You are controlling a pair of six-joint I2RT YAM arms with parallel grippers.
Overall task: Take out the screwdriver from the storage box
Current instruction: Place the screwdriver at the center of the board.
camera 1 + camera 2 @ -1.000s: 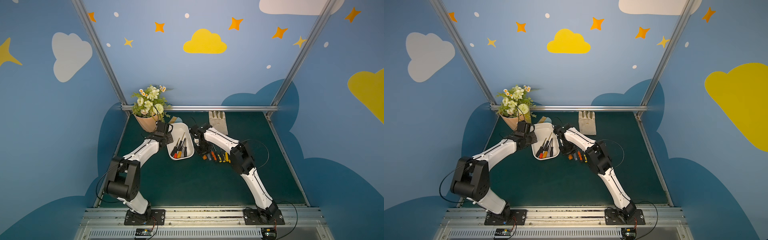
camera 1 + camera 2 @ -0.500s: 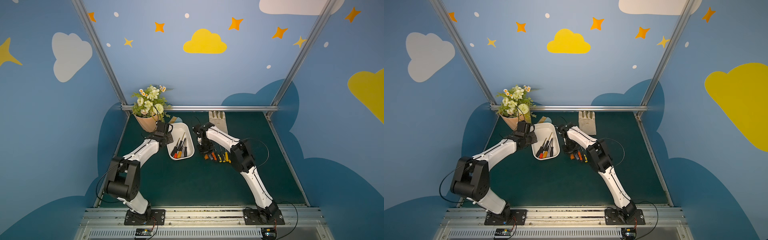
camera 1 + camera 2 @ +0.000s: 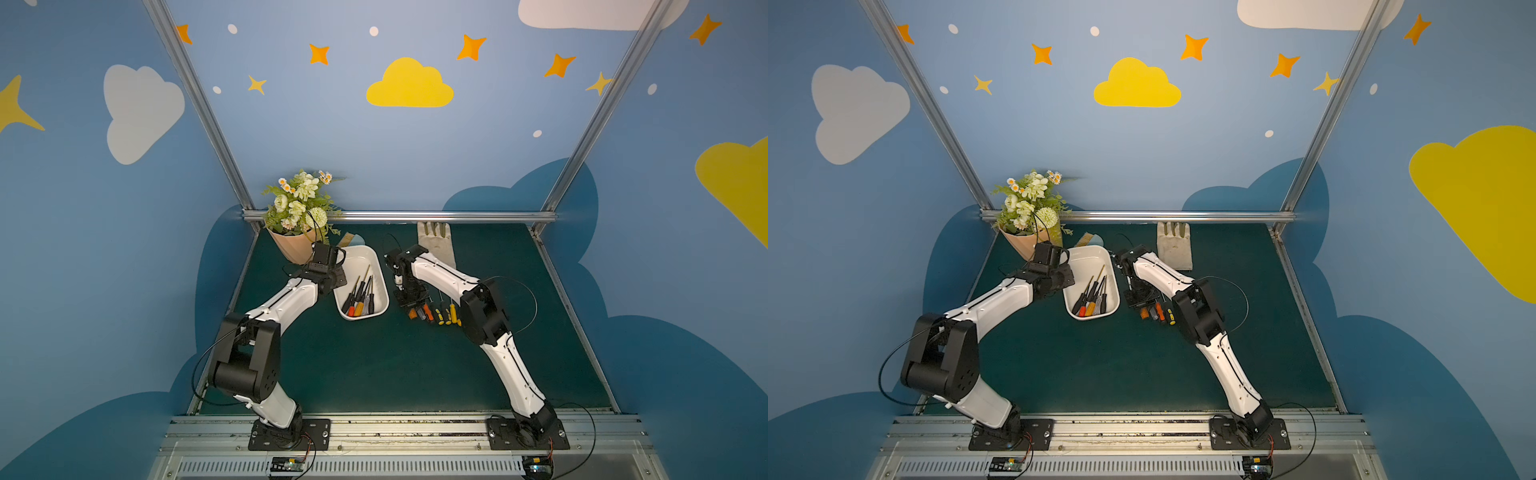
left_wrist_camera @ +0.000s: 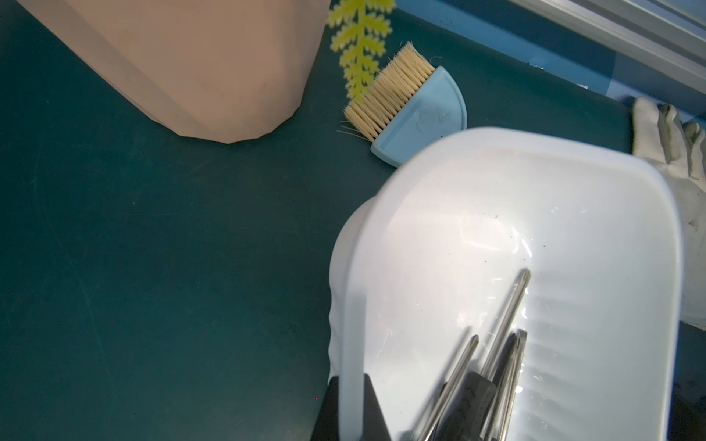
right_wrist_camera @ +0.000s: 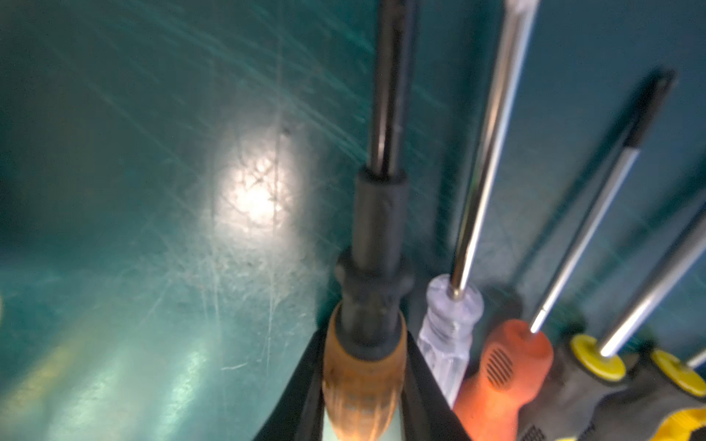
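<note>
The white storage box (image 3: pixel 356 250) (image 3: pixel 1089 249) stands on the green mat with several screwdrivers (image 3: pixel 360 297) lying in it. My left gripper (image 4: pixel 350 389) (image 3: pixel 335 279) is shut on the box's left wall (image 4: pixel 353 343). Right of the box, my right gripper (image 5: pixel 363 366) (image 3: pixel 409 300) is shut on a screwdriver (image 5: pixel 365 355) with an orange-brown handle and a black collar. It holds this low over the mat, beside a row of other screwdrivers (image 3: pixel 438 314) (image 5: pixel 500 366) lying there.
A peach flower pot (image 3: pixel 291 246) with flowers stands at the back left, close behind my left wrist. A blue brush (image 4: pixel 420 118) lies behind the box. A pale glove (image 3: pixel 437 245) lies at the back, behind my right arm. An aluminium rail (image 3: pixel 399 216) edges the mat's far side.
My right gripper has barely moved and was already low at the row of screwdrivers on the mat. The left arm and box are unmoved.
</note>
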